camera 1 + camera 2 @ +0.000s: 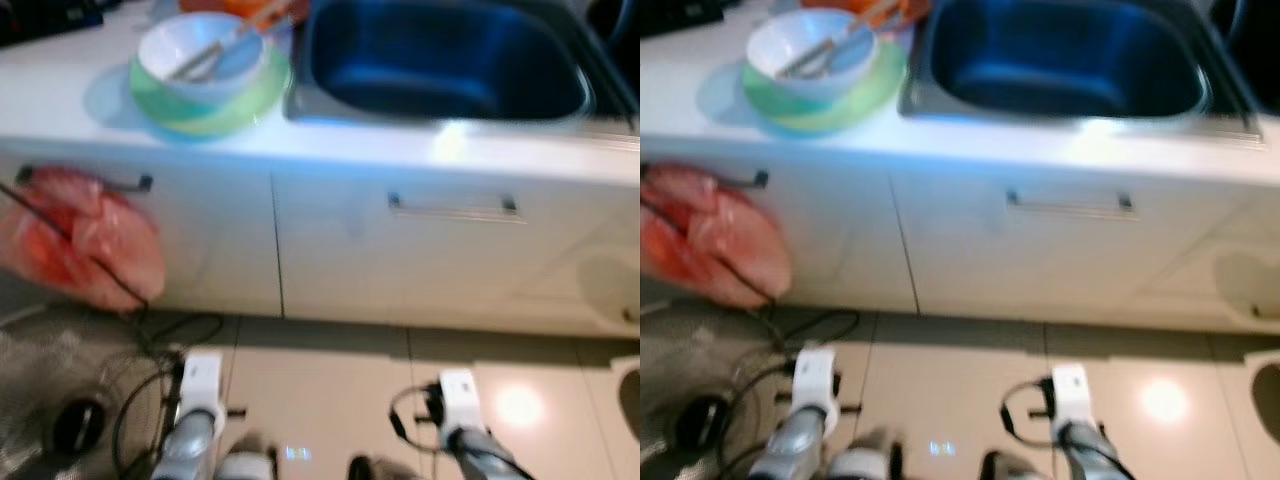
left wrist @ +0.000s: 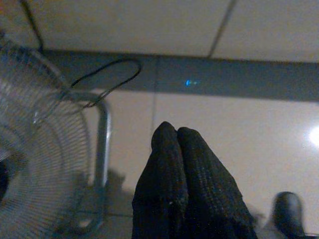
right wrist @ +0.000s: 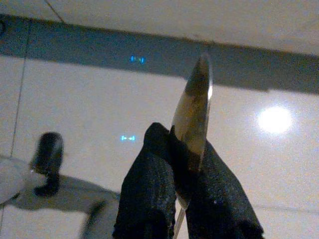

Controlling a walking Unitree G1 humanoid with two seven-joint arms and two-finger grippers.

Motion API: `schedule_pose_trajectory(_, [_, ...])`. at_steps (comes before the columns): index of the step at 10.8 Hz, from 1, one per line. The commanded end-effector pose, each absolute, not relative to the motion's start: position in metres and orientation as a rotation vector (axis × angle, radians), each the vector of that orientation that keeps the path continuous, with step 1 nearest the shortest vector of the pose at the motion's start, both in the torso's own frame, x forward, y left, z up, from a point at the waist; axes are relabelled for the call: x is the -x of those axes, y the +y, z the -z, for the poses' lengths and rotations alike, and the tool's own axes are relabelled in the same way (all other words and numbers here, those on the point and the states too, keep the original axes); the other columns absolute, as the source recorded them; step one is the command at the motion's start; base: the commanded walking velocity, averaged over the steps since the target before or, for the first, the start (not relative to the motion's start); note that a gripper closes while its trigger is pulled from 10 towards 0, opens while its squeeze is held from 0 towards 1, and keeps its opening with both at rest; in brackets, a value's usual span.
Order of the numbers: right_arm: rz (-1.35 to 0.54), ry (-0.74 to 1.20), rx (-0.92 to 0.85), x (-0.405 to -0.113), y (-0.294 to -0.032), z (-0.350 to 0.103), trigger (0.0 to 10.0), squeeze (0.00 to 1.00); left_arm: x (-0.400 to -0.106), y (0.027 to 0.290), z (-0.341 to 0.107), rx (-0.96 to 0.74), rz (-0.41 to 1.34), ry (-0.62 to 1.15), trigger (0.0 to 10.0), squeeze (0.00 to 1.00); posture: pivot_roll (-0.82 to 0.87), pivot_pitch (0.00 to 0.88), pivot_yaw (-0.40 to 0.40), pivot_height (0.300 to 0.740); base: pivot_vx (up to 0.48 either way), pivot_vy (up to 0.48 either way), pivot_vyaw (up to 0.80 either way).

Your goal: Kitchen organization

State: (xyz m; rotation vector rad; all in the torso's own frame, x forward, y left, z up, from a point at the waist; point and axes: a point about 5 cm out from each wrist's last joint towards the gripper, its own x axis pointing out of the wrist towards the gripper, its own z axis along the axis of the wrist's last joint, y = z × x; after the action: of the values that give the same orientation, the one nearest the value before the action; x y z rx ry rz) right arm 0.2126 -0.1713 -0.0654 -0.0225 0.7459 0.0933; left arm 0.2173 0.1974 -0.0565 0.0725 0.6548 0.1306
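In our right wrist view, our right gripper (image 3: 187,149) had its two black fingers (image 3: 149,189) pinched on a thin shiny metal utensil (image 3: 195,104), its tapered tip sticking out past the fingertips; we could not tell whether it was a knife or a spoon handle. Below it lay the glossy beige tiled floor (image 3: 89,99) with a bright spot of reflected light.

In the left wrist view, our left gripper (image 2: 175,137) had its fingers pressed together with nothing between them. Near it on the floor stood a wire-caged floor fan (image 2: 45,164) with a thin black cable (image 2: 107,74) looping beside it.

From the head, both arms hung low in front of white base cabinets (image 1: 340,250) with slim bar handles. A reddish-pink plastic bag (image 1: 85,235) hung from the left-hand handle. On the white countertop (image 1: 60,105) above sat a white bowl (image 1: 200,55) holding utensils, resting on a pale green plate (image 1: 215,110). Just beside it, to our right, was the dark stainless steel sink basin (image 1: 450,60). The head views were blurred.
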Motion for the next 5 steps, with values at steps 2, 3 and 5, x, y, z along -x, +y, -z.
schedule_pose_trajectory(2, [-0.105,0.775,0.017,-0.2049,-0.1672,0.0704,10.0,0.00,-0.2056,0.1986,0.0639,-0.060,-0.137,0.697,10.0,0.00,0.17,0.239,-0.042,0.740,0.191,0.000,0.00])
schedule_pose_trajectory(3, [-0.107,0.778,0.018,-0.2043,-0.1669,0.0707,10.0,0.00,-0.2055,0.1982,0.0640,-0.057,-0.138,0.697,10.0,0.00,0.17,0.239,-0.042,0.740,0.000,0.000,0.00])
schedule_pose_trajectory(5, [-0.107,0.780,0.020,-0.2040,-0.1669,0.0710,10.0,0.00,-0.2061,0.1977,0.0634,-0.056,-0.137,0.690,10.0,0.00,0.17,0.237,-0.043,0.740,0.000,0.000,0.00])
